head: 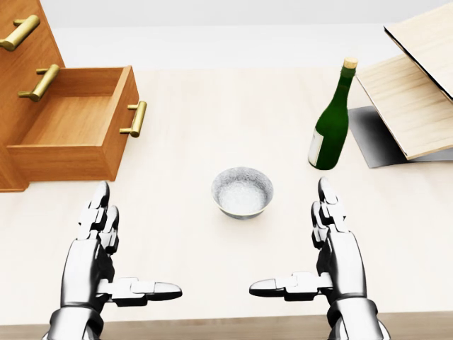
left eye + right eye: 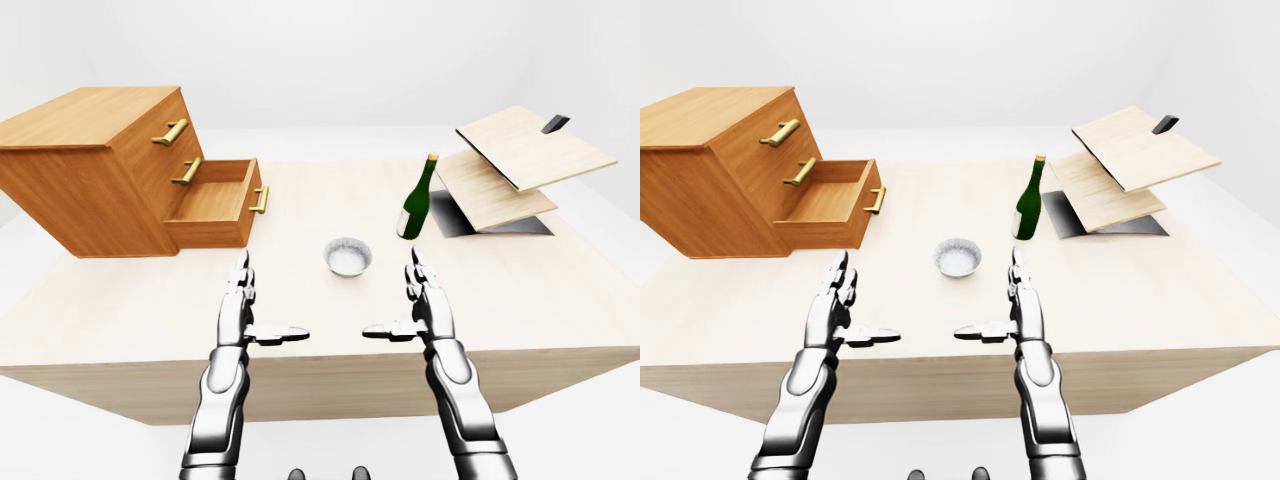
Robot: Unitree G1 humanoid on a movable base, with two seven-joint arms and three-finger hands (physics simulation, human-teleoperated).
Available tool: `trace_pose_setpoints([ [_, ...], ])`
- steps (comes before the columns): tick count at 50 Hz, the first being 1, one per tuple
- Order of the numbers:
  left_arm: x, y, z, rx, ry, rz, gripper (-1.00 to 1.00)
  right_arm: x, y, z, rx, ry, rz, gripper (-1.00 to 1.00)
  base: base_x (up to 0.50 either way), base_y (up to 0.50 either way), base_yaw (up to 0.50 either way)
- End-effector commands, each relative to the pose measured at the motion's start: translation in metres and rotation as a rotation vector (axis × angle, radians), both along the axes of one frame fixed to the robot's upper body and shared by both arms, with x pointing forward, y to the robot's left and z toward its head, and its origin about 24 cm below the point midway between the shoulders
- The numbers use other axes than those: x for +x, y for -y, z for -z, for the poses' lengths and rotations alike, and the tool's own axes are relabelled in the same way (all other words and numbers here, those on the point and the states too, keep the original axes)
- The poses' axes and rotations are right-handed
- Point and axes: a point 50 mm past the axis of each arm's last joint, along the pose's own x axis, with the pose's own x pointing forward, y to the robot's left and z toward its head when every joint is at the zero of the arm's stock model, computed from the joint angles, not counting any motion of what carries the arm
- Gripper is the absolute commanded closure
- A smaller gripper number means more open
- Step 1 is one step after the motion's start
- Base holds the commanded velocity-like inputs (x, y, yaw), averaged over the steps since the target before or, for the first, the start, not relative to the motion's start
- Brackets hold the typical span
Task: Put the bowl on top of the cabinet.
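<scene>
Left hand (image 1: 92, 263) and right hand (image 1: 340, 261): both fully open, empty, thumbs pointing inward, over the worktop's (image 1: 198, 120) near edge. Bowl (image 1: 242, 192) sits upright on the worktop, between and just beyond the fingertips, untouched. Green bottle (image 1: 331, 127) stands farther right. Cabinet (image 2: 95, 150) far left, bottom drawer (image 1: 71, 134) open.

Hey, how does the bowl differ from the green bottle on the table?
The bowl is low, wide, open-topped and pale grey; the bottle is tall, narrow, tan-capped and dark green. In the head view the bowl sits mid-picture; the bottle stands above it, to the right. Both rest on the table.
</scene>
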Motion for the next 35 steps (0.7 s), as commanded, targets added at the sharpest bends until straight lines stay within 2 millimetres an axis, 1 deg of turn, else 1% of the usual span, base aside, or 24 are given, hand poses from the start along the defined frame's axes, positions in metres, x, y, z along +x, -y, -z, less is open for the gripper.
trace_pose_setpoints([
  [1, 0.0, -0.007, -0.001, 0.0, 0.002, 0.0, -1.0, 0.001, 0.008, 0.003, -0.008, -0.021, 0.009, -1.0, 0.0, 0.0, 0.0],
  [12, 0.0, -0.008, -0.003, -0.002, 0.006, 0.0, -1.0, 0.0, 0.008, -0.002, -0.011, -0.016, 0.007, -1.0, 0.0, 0.0, 0.0],
  [20, -0.001, -0.011, -0.011, -0.006, 0.017, -0.007, -1.0, -0.001, 0.01, -0.01, -0.016, -0.004, 0.01, -1.0, 0.0, 0.0, 0.0],
  [23, -0.003, -0.014, -0.019, -0.009, 0.029, -0.009, -1.0, -0.002, 0.011, -0.018, -0.024, 0.025, 0.013, -1.0, 0.0, 0.0, 0.0],
  [26, -0.004, -0.016, -0.029, -0.008, 0.075, -0.012, -1.0, -0.002, 0.013, -0.022, -0.037, 0.042, 0.024, -1.0, 0.0, 0.0, 0.0],
  [29, -0.006, -0.019, -0.039, -0.01, 0.116, -0.017, -1.0, -0.002, 0.016, -0.031, -0.038, 0.079, 0.034, -1.0, 0.0, 0.0, 0.0],
  [35, -0.009, -0.022, -0.052, -0.01, 0.172, -0.02, -1.0, -0.004, 0.017, -0.04, -0.041, 0.119, 0.038, -1.0, 0.0, 0.0, 0.0],
])
